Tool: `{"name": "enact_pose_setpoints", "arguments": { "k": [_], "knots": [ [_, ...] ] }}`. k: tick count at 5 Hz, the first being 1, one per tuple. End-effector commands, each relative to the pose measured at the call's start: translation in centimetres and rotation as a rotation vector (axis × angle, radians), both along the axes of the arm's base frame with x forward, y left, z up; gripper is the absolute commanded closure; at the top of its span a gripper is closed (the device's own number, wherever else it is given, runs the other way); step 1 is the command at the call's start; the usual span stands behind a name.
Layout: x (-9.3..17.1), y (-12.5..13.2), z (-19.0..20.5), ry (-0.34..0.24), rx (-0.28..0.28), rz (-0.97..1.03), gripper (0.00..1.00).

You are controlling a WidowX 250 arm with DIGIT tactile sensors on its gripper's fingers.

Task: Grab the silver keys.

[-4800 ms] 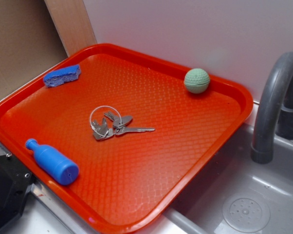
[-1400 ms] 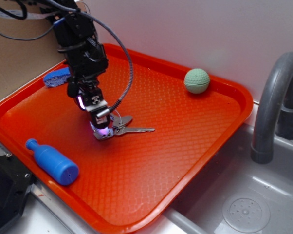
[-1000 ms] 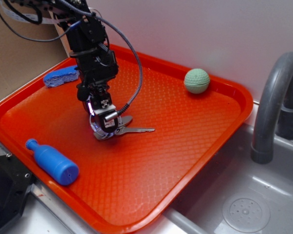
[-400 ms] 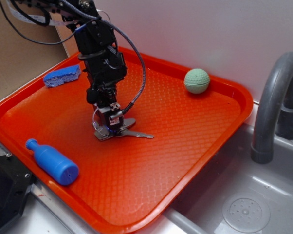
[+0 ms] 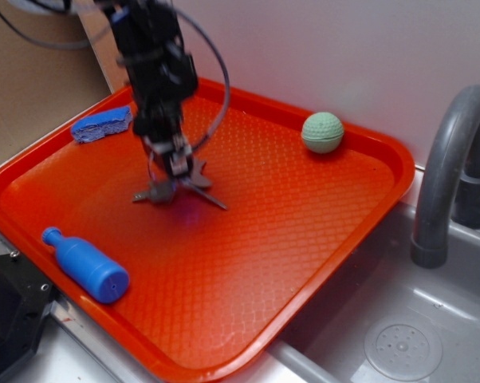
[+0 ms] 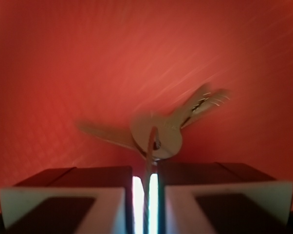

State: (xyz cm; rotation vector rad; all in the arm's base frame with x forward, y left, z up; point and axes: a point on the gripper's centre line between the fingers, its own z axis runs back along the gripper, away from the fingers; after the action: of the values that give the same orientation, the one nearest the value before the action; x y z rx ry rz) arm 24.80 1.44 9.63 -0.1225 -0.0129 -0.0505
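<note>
The silver keys (image 5: 179,188) hang from my gripper (image 5: 174,164) just above the left middle of the orange tray (image 5: 304,207), their blades splayed out. In the wrist view the gripper (image 6: 145,170) is shut on the thin wire ring, which runs down between the two dark fingers (image 6: 88,178). The keys (image 6: 158,134) fan out below the fingertips against the orange tray (image 6: 64,58).
A blue sponge (image 5: 102,124) lies at the tray's back left. A blue bottle (image 5: 86,266) lies at its front left. A green golf ball (image 5: 322,132) sits at the back right. A grey sink (image 5: 399,335) with a tap (image 5: 447,167) is on the right.
The gripper came down onto the keys, shut on the ring and has lifted them slightly. The keys have swung and now hang splayed instead of lying flat.
</note>
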Motion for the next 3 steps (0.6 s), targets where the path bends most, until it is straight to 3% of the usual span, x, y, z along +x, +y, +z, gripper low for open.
{"name": "enact_pose_setpoints", "arguments": {
  "k": [1,2,3],
  "knots": [
    [2.3,4.8,11.8,-0.251,0.124,0.258,1.00],
    [2.3,3.9,16.9,-0.221,0.196,0.275,1.00],
    [2.5,3.2,19.5,-0.213,0.228,0.254,1.00]
  ]
}}
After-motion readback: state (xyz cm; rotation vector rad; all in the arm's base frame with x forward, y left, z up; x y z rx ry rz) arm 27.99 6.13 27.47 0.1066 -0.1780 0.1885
